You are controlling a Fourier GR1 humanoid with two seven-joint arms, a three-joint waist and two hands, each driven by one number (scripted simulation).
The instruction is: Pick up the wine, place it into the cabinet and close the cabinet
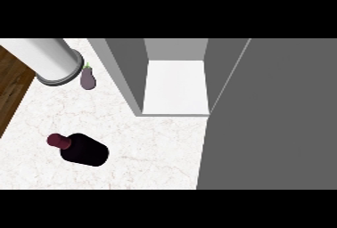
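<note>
Neither hand shows in frame, so I can't tell their state. Lower left, the wine bottle [84, 150] sits on the counter [148, 153]. It's probably heavy, slick, breakable glass, best grasped round its broad body. Upper centre, the cabinet [174, 87] is open.

White marbled tabletop [151, 147], carrying a dark wine bottle [84, 149] at left, a purple eggplant [88, 79] just beside a white cylinder [49, 58], and an open grey cabinet [128, 75]
</note>
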